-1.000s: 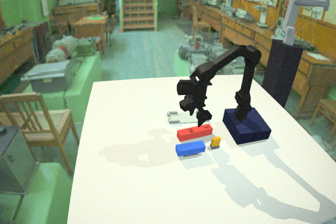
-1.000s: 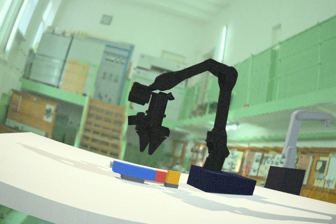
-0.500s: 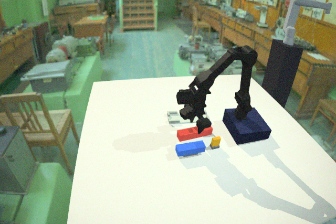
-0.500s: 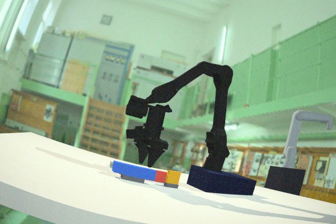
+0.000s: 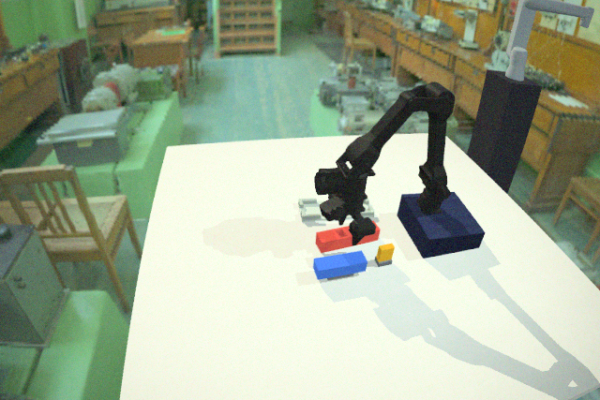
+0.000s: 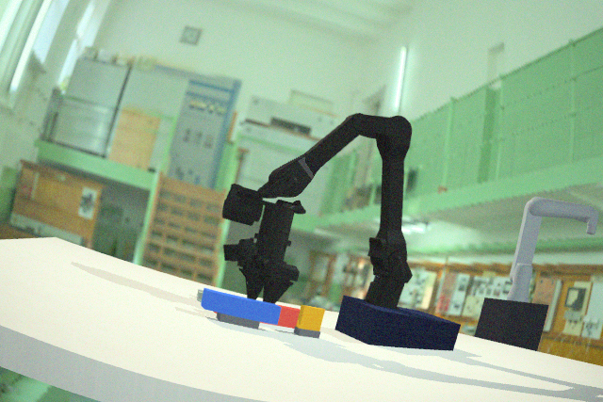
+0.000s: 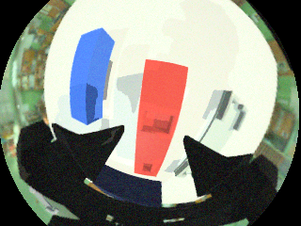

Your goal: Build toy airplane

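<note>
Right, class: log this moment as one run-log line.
phase: reaching for fuselage | gripper: open, empty, straddling it | jig: no parts in it | wing, fin: on table

bench (image 5: 242, 337) carries all parts | jig (image 5: 309, 207) lies farthest back | fuselage (image 5: 334, 238) just in front of jig, outside the cradle | wing (image 5: 338, 263) in front of fuselage, apart | tail fin (image 5: 384, 253) right of wing, near arm base (image 5: 460, 235) | claw (image 7: 150, 151) spread over the fuselage's base-side end
</note>
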### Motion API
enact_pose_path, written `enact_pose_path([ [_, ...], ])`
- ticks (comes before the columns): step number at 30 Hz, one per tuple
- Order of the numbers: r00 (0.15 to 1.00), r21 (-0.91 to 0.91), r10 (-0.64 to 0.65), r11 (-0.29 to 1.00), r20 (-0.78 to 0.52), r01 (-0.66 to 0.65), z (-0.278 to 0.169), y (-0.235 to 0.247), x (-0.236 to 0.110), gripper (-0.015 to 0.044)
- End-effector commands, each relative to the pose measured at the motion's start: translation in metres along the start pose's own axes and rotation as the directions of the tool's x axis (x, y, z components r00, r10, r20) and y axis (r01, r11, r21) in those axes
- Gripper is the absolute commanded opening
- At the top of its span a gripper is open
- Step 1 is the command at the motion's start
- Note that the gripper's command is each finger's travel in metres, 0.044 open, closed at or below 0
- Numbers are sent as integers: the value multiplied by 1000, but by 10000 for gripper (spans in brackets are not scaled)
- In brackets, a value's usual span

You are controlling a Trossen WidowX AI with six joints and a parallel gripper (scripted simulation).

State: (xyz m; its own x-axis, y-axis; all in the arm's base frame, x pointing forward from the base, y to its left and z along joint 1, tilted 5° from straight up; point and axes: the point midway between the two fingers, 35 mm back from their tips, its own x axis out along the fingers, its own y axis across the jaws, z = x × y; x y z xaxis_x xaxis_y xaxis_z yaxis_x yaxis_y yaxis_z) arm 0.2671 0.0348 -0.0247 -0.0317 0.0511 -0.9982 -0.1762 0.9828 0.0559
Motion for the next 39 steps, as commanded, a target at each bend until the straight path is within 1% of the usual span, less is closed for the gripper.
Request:
enact_pose_path([
  [1, 1000, 6, 3, 1000, -6, -3, -2, 1, 7, 440],
  [10, 1000, 6, 3, 1000, -6, -3, -4, 1, 18, 440],
  [19, 1000, 6, 3, 1000, -6, -3, -4, 1, 18, 204],
  [26, 1000, 6, 3, 1000, -6, -3, -4, 1, 18, 157],
  [32, 1000, 6, 3, 1000, -6, -3, -1, 0, 9, 0],
  [39, 1000, 6, 3, 1000, -5, -3, 3, 0, -11, 0],
])
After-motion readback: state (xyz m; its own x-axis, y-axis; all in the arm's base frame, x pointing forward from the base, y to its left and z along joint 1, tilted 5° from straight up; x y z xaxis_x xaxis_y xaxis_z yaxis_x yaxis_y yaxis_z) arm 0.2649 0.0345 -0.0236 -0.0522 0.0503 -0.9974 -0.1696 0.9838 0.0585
